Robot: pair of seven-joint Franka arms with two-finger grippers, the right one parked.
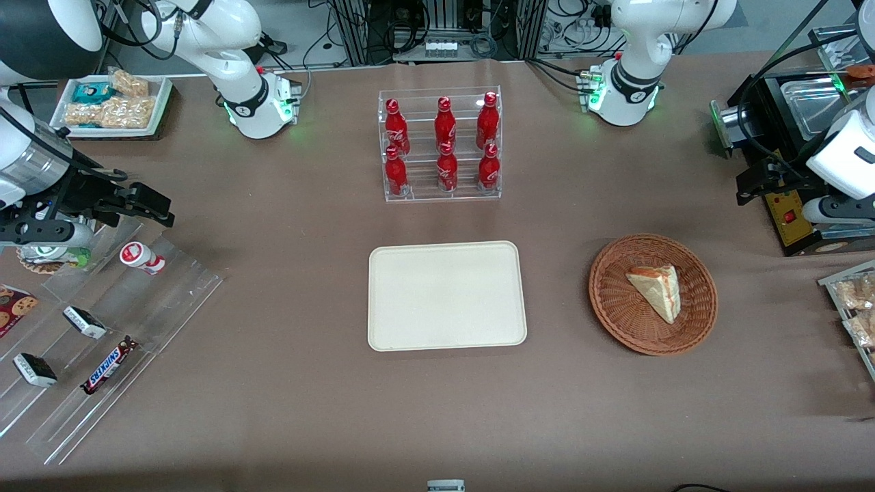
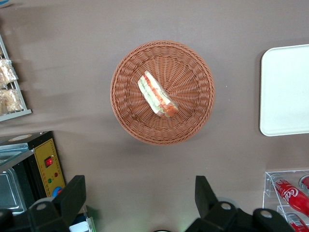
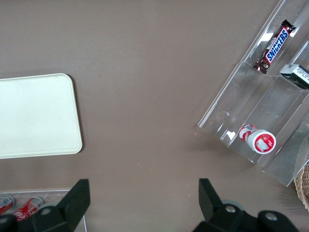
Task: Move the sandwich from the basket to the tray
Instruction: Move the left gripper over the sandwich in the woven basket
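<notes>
Sandwich (image 1: 657, 290) lies in the round wicker basket (image 1: 615, 301), a wrapped wedge with its orange-and-green filling edge showing; in the front view its thin tip points toward about 5 o'clock. The basket sits on the brown worktop (image 1: 287, 225) toward the working arm's end, and nothing else is in it. The cream tray (image 1: 446, 295) lies flat beside the basket, well apart from it, toward the parked arm's end, with nothing on it.

The tool (image 2: 140, 195) hangs high above the worktop, farther from the front camera than the basket, and touches nothing. Its two black fingers (image 2: 75, 195) stand wide apart, empty, and in the wrist view the sandwich (image 2: 157, 94) and the basket (image 2: 193, 121) show whole between and ahead of them.

In the front view, at about 12 o'clock from the tray, a clear rack (image 1: 439, 145) holds six red bottles (image 1: 444, 123) upright. A black machine (image 1: 786, 137) stands at about 1 o'clock from the basket.
</notes>
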